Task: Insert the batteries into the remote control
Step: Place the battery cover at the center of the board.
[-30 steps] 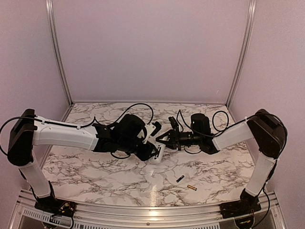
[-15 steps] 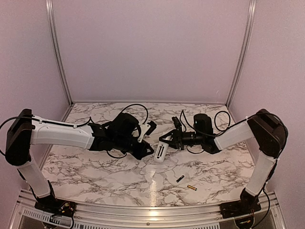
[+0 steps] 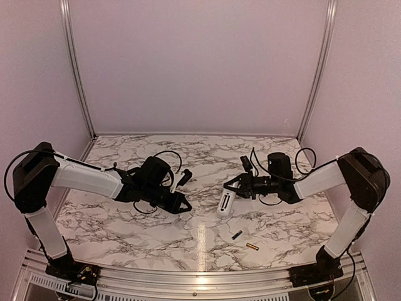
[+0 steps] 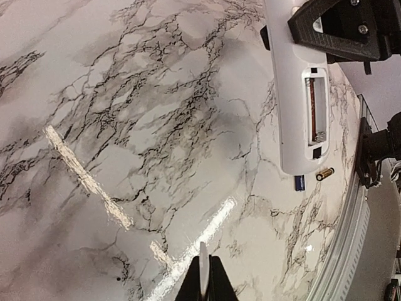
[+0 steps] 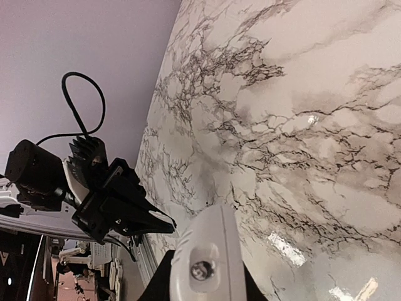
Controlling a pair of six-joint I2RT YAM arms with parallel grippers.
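From above, my right gripper [image 3: 234, 187] was clamped on the upper end of the remote [image 3: 224, 204], which hung slanting down toward the table [image 3: 125, 229]. I could not tell whether its low end touched the marble. My left gripper [image 3: 183, 205] was well off to the left, jaws together. The two cells lay loose near the front edge, the dark cell [image 3: 236, 236] just beside the gold cell [image 3: 252, 246], both apart from the remote.

In my left wrist view, the jaws were pinched on a white sliver [image 4: 203, 268], probably the battery cover, though I could not be sure. The remote's compartment [image 4: 315, 106] lay open and looked empty, with a spring at one end. So nothing was loaded yet.

In my right wrist view, only the rounded end of the remote showed between my fingers, held by that one end alone.

What worried me was this. A one-ended hold could let the remote swing or slip when a cell was pressed against the spring. My left jaws were full, so the sliver had to be set down first, somewhere it would not be lost. The cells were small and round, and a clumsy pinch could send one rolling off the front edge. A cell put in the wrong way round was also a risk.
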